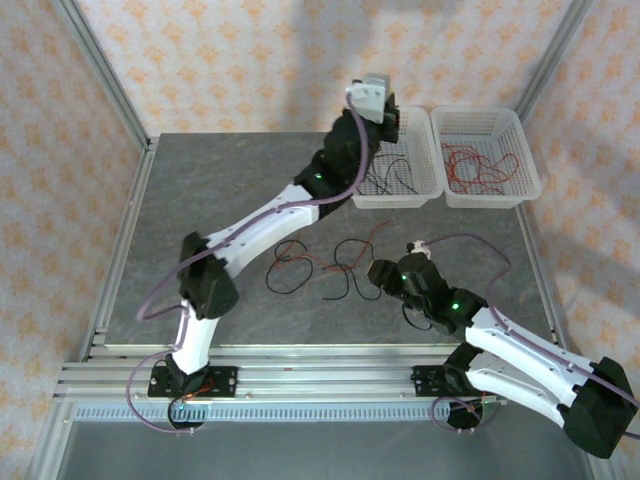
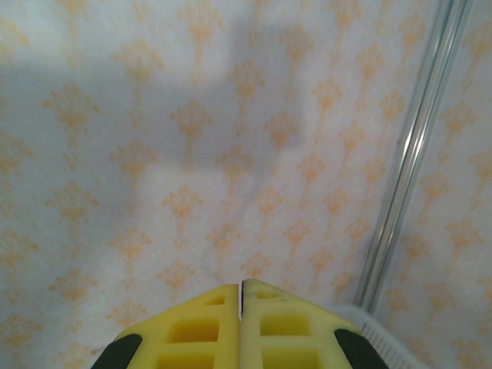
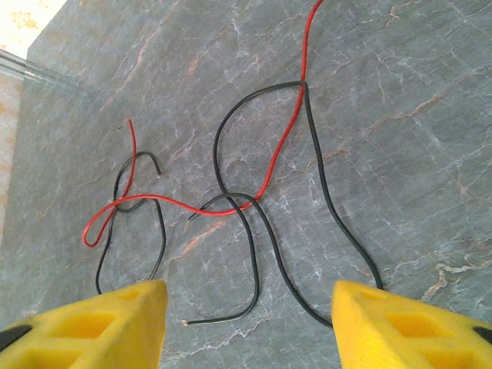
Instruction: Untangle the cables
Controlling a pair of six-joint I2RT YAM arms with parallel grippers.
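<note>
- Several thin cables [image 1: 318,265] lie in one loose clump on the grey stone-patterned table [image 1: 220,190], sprawled left to right at mid-table.
- Right gripper [image 1: 380,272] sits just beside the clump's right end and is clearly the nearer arm.
- In the wrist view the right gripper [image 3: 247,300] has its yellow foam fingers spread wide and holding nothing, with the clump straight ahead.
- Red wire [image 3: 286,131] snakes diagonally, crossing curly black wire [image 3: 327,184] loops at several points. All are limp and glossy.
- Left gripper [image 2: 241,296] has its pads pressed together with a thin black cable between them. It is raised over the white mesh basket [image 1: 395,200], well apart from the clump.
- My read: the right arm picks, and the free black end nearest its fingers looks easiest.
</note>
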